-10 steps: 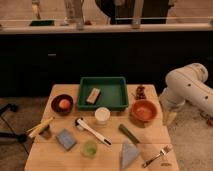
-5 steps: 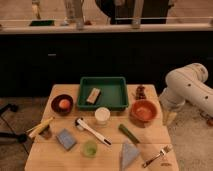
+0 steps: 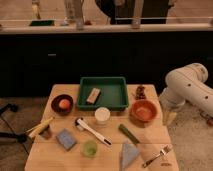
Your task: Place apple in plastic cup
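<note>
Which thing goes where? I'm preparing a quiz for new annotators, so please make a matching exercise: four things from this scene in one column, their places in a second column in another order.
Things
1. apple
2. plastic cup
3. white cup
4. end effector

Places
A. just in front of the green tray
B. past the right edge of the table
C. inside the dark bowl on the left
D. near the table's front edge, beside the blue sponge

Pairs: 1-C, 2-D, 3-A, 4-B
</note>
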Tool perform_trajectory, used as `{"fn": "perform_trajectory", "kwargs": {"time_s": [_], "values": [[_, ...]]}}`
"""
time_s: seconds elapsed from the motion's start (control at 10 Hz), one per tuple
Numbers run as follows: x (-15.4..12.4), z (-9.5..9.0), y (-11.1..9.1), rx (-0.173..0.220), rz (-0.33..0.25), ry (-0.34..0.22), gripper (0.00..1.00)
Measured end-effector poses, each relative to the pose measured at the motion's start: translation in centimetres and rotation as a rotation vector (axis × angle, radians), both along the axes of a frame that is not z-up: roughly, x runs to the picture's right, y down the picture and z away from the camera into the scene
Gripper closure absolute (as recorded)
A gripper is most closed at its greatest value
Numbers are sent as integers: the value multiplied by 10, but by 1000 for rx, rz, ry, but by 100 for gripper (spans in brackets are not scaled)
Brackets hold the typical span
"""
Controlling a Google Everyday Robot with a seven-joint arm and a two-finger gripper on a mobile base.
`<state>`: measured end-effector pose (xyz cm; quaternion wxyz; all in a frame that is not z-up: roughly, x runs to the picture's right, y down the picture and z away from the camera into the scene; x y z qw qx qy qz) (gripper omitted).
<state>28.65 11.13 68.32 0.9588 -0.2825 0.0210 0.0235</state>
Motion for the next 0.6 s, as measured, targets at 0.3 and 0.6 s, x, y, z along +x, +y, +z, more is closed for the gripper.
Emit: {"fn": "perform_trajectory", "kwargs": {"time_s": [0.3,0.6], "values": [[-12,0,-3,4,-29,1,20],[-10,-1,-2,3,-28,5,20]]}}
